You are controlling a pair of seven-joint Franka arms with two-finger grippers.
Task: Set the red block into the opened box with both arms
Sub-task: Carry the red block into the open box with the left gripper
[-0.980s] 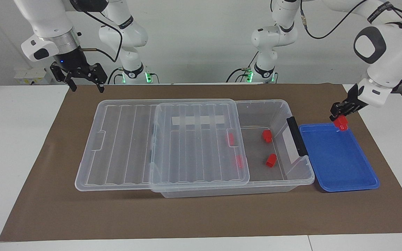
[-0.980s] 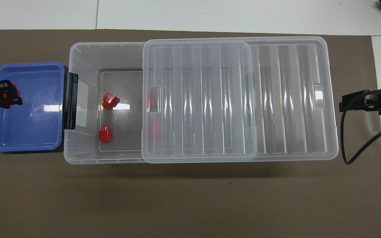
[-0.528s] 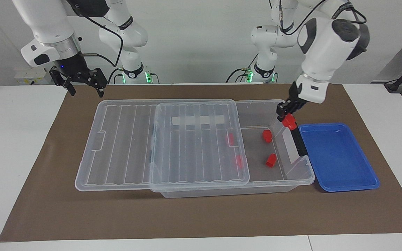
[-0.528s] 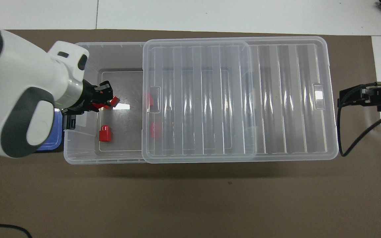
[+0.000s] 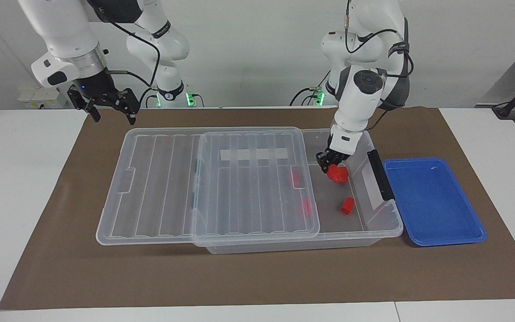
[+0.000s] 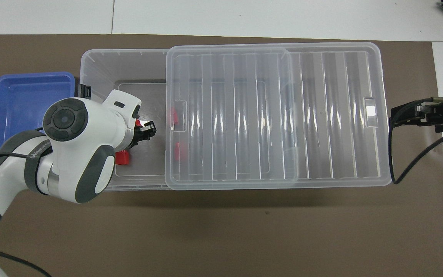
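A: Red block (image 5: 332, 170) is pinched tight in the left hand (image 5: 329, 163), low inside the open end of the box (image 5: 376, 223), over another block (image 5: 342, 176) on the floor there.

B: Best to shift it off that one, then let go low so it doesn't bounce. The right hand (image 5: 111, 106)?

A: Spread wide, holding nothing, waiting over the tabletop (image 5: 38, 250) past the lid (image 5: 159, 183)'s end.

B: Any labels?

A: White tape on the box looks blank; lettering on the arm's band is too small to read
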